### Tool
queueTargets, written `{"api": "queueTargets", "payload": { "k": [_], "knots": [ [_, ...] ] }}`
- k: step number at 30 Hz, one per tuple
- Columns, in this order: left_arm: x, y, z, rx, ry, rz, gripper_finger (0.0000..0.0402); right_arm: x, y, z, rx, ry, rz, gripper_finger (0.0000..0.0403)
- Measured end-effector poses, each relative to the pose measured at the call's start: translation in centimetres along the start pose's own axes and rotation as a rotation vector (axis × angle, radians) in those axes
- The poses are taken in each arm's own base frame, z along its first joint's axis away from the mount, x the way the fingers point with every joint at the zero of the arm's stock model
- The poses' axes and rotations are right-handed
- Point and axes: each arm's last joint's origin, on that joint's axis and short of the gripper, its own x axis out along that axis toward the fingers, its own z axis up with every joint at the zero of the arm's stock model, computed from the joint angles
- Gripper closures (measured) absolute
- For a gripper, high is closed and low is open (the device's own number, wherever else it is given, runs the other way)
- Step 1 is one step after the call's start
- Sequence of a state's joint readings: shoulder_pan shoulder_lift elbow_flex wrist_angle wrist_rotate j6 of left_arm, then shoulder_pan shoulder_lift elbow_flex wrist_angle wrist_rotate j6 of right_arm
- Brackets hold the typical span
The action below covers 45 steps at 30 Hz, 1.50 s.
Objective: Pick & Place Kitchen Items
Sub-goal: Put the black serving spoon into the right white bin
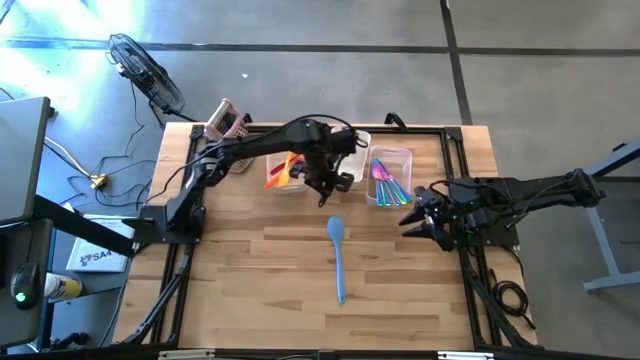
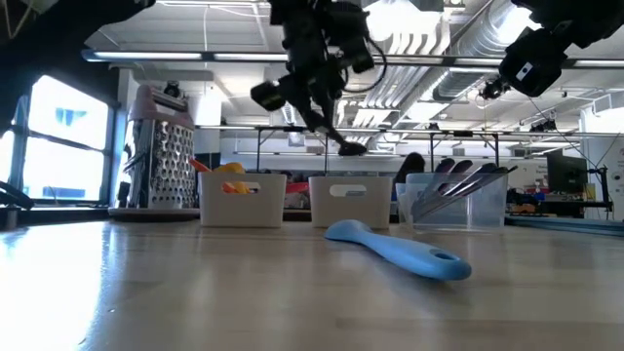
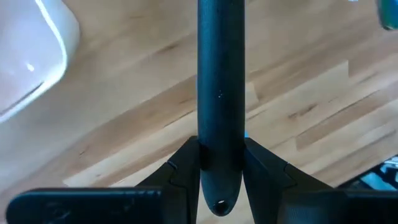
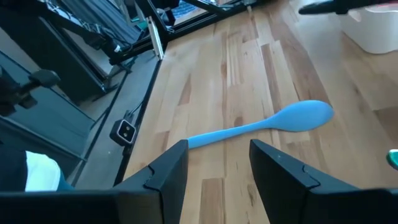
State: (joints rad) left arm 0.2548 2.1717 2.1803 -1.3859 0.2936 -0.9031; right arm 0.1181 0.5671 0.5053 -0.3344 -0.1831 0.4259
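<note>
left gripper (image 3: 221, 180): fingers clamped on a slim dark plastic utensil (image 3: 221, 81), raised above the middle white rectangular plastic bin (image 1: 350, 160) at table 12 o'clock | right gripper (image 4: 217, 168): fingers apart, empty, at 3 o'clock | blue plastic spoon (image 1: 337, 255): flat on wooden table (image 1: 250, 280), centre

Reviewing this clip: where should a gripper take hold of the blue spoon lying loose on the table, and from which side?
Grip the blue spoon at mid-handle, coming straight down from above, jaws across the handle. It lies flat on the bare table, bowl toward the bins, with a slim straight handle and nothing crowding it.
</note>
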Motion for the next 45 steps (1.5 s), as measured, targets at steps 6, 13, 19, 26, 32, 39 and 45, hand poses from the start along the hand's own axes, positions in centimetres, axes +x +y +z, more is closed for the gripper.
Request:
{"api": "queueTargets", "payload": {
  "k": [6, 13, 19, 26, 32, 39, 45],
  "knots": [
    [0.5, 0.8, 1.7, -0.027, 0.074, -0.063, 0.0317, 0.0, 0.0, 0.0, 0.000, -0.001, -0.002, 0.0238],
    [-0.2, 2.1, 3.3, -0.094, 0.110, -0.135, 0.0317, 0.0, 0.0, 0.0, 0.014, 0.000, -0.007, 0.0238],
    [-0.5, 2.3, 4.4, -0.095, 0.074, -0.184, 0.0317, 0.0, -0.1, 0.0, 0.015, -0.011, -0.031, 0.0238],
    [-0.5, 2.2, 4.3, -0.099, 0.087, -0.199, 0.0317, 0.0, -0.2, 0.1, 0.011, -0.023, -0.055, 0.0238],
    [0.5, 2.3, 4.7, -0.105, 0.106, -0.190, 0.0317, 0.0, -0.2, 0.0, 0.009, -0.023, -0.058, 0.0238],
    [2.6, 2.2, 5.6, -0.118, 0.156, -0.204, 0.0302, 0.0, -0.2, 0.0, 0.009, -0.016, -0.060, 0.0238],
    [2.7, 2.6, 6.2, -0.119, 0.132, -0.193, 0.0229, 0.0, -0.2, -0.1, 0.016, -0.002, -0.057, 0.0238]
  ]
}}
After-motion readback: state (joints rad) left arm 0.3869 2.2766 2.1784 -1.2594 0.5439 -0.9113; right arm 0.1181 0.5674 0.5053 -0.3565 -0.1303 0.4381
